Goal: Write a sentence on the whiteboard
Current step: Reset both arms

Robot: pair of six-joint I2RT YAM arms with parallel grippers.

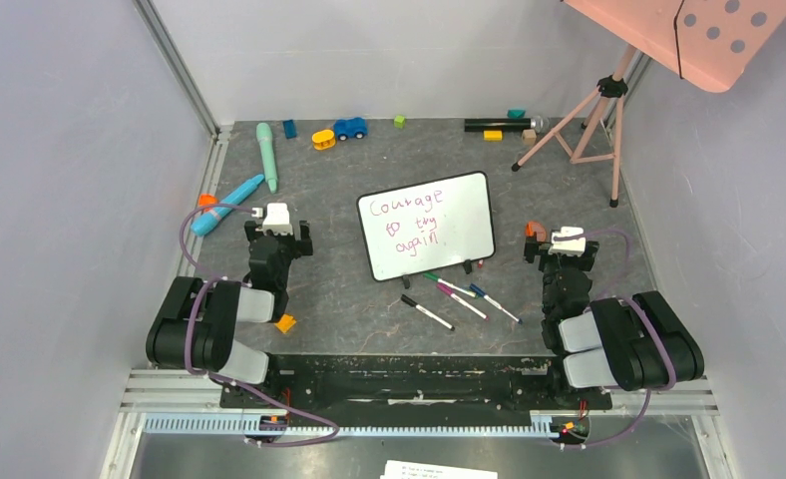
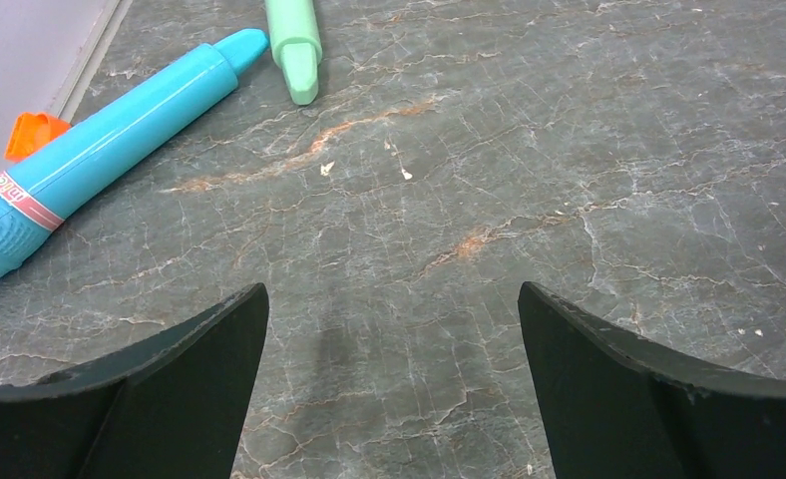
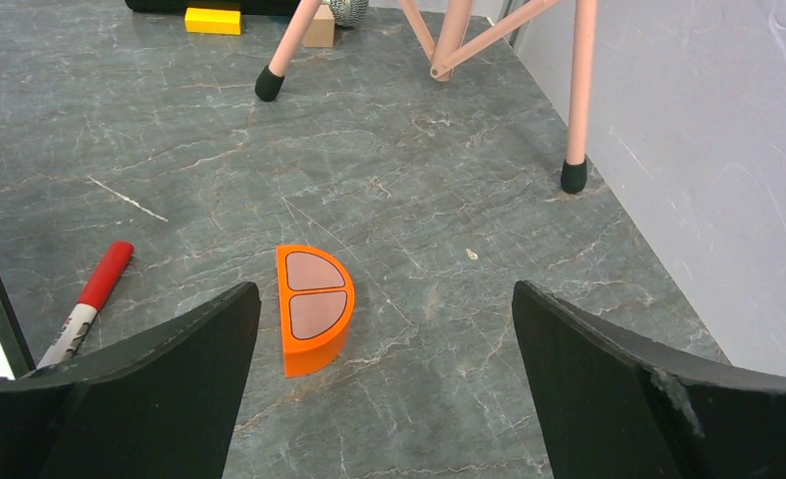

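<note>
**A:** Where is the whiteboard (image 1: 429, 226) sitting?

**B:** It is standing near the middle of the counter (image 1: 369, 150), between the two arms and a little farther out than both. Small black feet are showing at its near edge.

**A:** Is anything showing on it?

**B:** Yes, the sentence (image 1: 409, 222) is running down the board in three pink-purple handwritten lines: "Courage to try again".

**A:** What is the left end effector (image 2: 389, 289) doing?

**B:** It is hanging over bare counter left of the board with its fingers spread wide, gripping nothing. A fat blue pen (image 2: 110, 140) is lying ahead of it to the left, and a mint green pen (image 2: 296, 50) is pointing toward it from farther out. The two pens are lying close together but not touching.

**A:** And the right end effector (image 3: 383, 289)?

**B:** It is also gaping wide and holding nothing, to the right of the board. An orange half-round block (image 3: 314, 307) is lying just ahead of its left finger, with a red-capped marker (image 3: 90, 299) lying further left. The legs of a pink tripod (image 3: 449, 40) are standing beyond, toward the far right corner.

**A:** Is anything lying in front of the board?

**B:** Four thin markers (image 1: 461, 299) are lying loosely side by side on the counter, just on the near side of the board.
</note>
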